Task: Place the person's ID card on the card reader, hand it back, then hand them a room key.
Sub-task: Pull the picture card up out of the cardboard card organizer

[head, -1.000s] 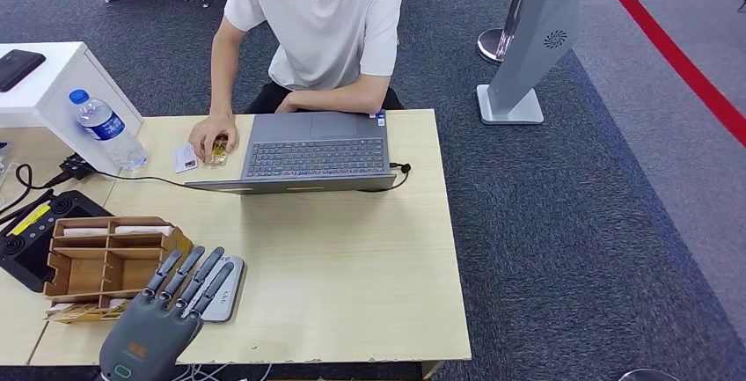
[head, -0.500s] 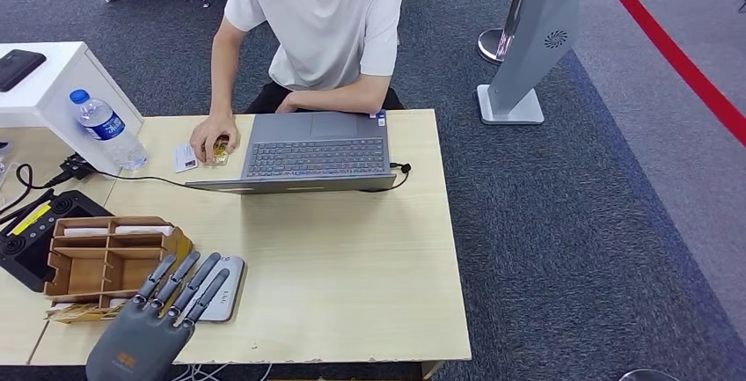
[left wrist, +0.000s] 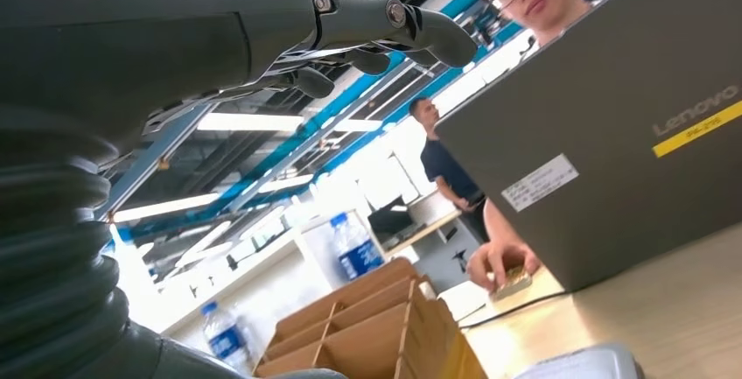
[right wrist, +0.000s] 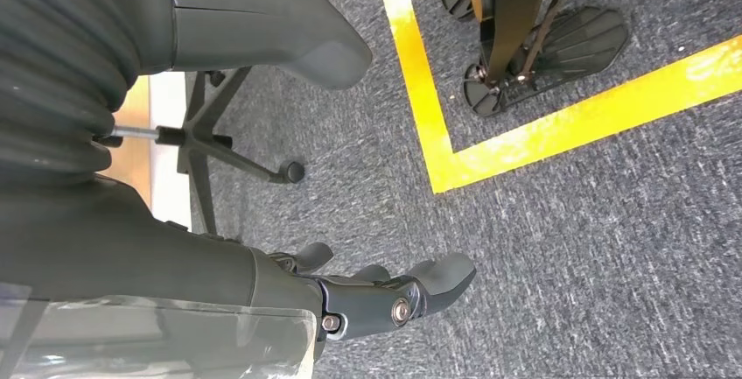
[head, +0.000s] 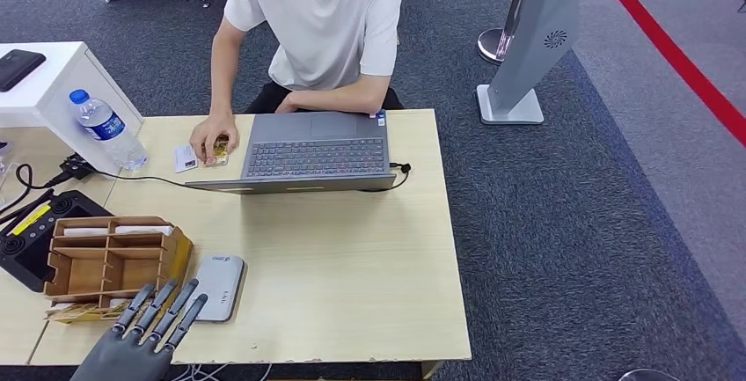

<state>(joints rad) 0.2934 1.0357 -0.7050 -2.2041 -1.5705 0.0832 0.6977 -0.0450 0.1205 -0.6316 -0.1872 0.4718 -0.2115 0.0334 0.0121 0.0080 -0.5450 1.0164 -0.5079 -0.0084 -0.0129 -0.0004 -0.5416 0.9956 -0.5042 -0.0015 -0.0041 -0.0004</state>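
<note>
Card reader (head: 216, 286) lies long axis toward person, left hand (head: 145, 333) beside it

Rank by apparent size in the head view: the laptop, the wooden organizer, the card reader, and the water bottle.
1. laptop
2. wooden organizer
3. and 4. card reader and water bottle: these look similar in size, and the left hand may hide one corner of the reader, so I leave them unranked.

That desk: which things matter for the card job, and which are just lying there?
Job: card reader; cards by the person's hand; left hand.
Lying about: laptop; water bottle; wooden organiser; phone.
</note>
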